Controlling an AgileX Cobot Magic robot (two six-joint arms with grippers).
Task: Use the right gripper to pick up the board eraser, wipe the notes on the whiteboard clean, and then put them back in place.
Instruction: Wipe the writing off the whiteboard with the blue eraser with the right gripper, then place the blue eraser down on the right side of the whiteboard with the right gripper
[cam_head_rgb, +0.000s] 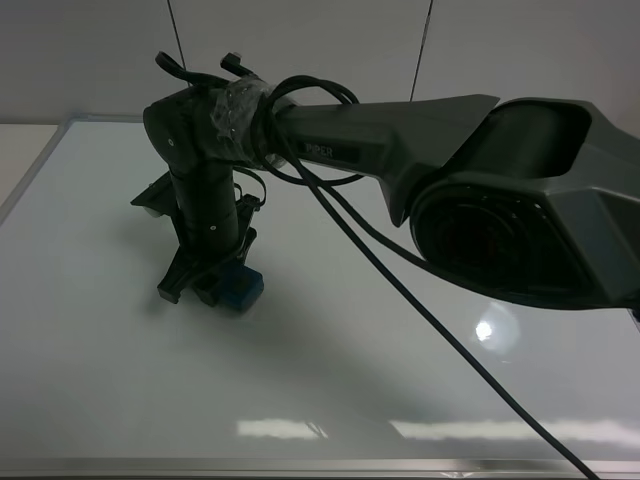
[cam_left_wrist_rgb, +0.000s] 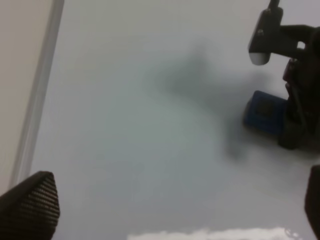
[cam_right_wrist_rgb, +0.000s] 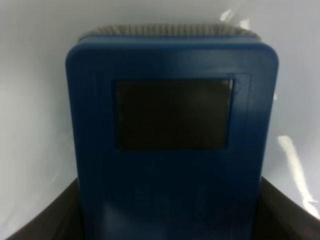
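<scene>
Exterior high: the right arm reaches across to the left-centre of the whiteboard (cam_head_rgb: 420, 380). The right gripper (cam_head_rgb: 208, 283) points straight down with the blue eraser (cam_head_rgb: 240, 287) at its tips, resting on the board surface. The vertical pose makes sense to us, since it keeps the pad flat for wiping. We see no notes on the bare board. They may be under the arm or already wiped off; can't tell.

Left wrist: the left gripper (cam_left_wrist_rgb: 170, 210) hovers over the board, jaws wide apart and empty. It's parked clear, as it has no job here. The eraser sits mid-right of frame, with the right gripper on its right side. The board frame (cam_left_wrist_rgb: 42, 100) runs down the left edge.

Right wrist: the eraser fills the frame. Dark fingers (cam_right_wrist_rgb: 287, 215) hug its lower corners on both sides, so the gripper is clamped on it. The grip looks centred. We judge the wipe is in progress.
</scene>
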